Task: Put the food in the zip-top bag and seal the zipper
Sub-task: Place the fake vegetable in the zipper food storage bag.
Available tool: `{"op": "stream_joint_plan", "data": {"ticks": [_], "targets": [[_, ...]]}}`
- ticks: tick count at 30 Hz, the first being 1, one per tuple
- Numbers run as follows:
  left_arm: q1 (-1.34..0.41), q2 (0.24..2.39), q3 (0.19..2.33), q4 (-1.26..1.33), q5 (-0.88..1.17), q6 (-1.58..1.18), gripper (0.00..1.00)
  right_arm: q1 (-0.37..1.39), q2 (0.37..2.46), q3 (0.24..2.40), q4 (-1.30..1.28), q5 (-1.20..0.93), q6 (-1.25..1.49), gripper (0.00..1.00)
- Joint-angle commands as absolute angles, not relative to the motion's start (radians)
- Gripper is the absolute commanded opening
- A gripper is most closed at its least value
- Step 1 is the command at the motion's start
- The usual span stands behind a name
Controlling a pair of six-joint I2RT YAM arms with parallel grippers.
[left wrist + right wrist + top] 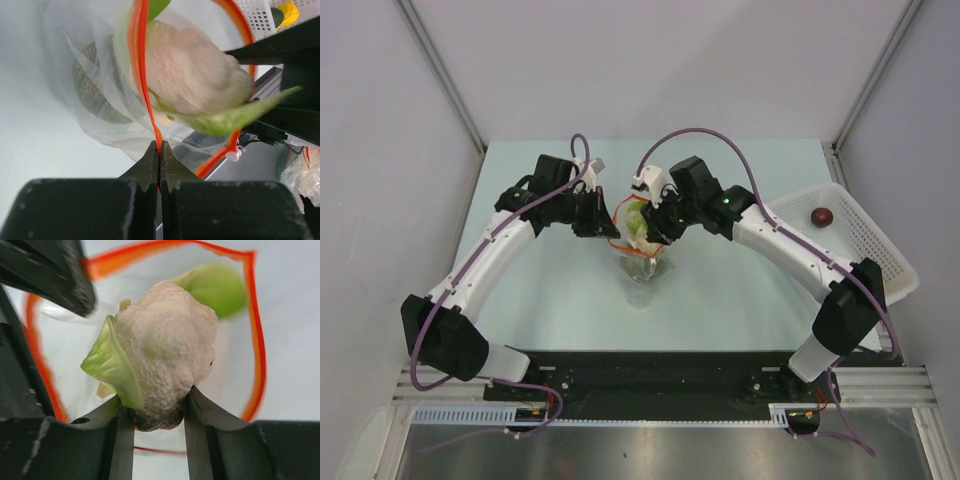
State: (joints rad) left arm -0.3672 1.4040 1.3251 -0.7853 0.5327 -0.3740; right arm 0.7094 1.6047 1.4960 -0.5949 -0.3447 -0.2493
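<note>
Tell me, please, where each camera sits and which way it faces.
Top external: above and behind the arms, looking down at the table; both arms show whole.
Left wrist: on the left arm, looking along the shut left gripper pinching the zipper of the zip-top bag.
Right wrist: on the right arm, looking into the bag's mouth; the right gripper holds the pale cream food.
Shared: both wrist views show that food and zipper.

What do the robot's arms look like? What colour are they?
Both the left arm and the right arm have white tube sections joined by chunky black joints. A purple cable loops along each. The left gripper and right gripper have black, wedge-shaped fingers. A small green light glows on the right arm.
</note>
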Motion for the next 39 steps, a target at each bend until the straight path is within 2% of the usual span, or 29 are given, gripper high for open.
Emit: {"op": "stream_joint_plan", "data": {"ticks": [1,8,13,14,16,17,20,28,34,39], "targets": [[-0.360,1.362,1.335,-0.756,0.584,-0.373,0.00,0.759,1.652,1.517,-0.686,-0.126,-0.360,0.00],[-0.350,1.358,1.347,-0.750,0.636,-0.376,0.00,0.859,1.712,1.565,-0.736,0.210,-0.478,0.00],[-0.338,1.373,1.336,-0.767,0.658,-0.383,0.00,0.896,1.772,1.638,-0.787,0.293,-0.485,0.00],[-0.333,1.376,1.332,-0.769,0.663,-0.385,0.00,0.894,1.776,1.649,-0.801,0.278,-0.482,0.18],[-0.316,1.381,1.319,-0.767,0.678,-0.393,0.00,0.888,1.767,1.681,-0.807,0.244,-0.477,0.44],[-0.311,1.384,1.319,-0.769,0.680,-0.394,0.00,0.884,1.749,1.695,-0.824,0.198,-0.473,0.69],[-0.299,1.388,1.318,-0.764,0.683,-0.399,0.00,0.867,1.698,1.747,-0.850,0.103,-0.459,0.92],[-0.298,1.396,1.318,-0.762,0.686,-0.400,0.00,0.761,1.597,1.833,-0.920,-0.169,-0.367,0.96],[-0.298,1.394,1.318,-0.759,0.680,-0.399,0.00,0.574,1.585,1.721,-0.960,-0.323,-0.226,0.91],[-0.298,1.391,1.310,-0.755,0.681,-0.402,0.00,0.528,1.595,1.637,-0.974,-0.465,-0.202,0.87]]}}
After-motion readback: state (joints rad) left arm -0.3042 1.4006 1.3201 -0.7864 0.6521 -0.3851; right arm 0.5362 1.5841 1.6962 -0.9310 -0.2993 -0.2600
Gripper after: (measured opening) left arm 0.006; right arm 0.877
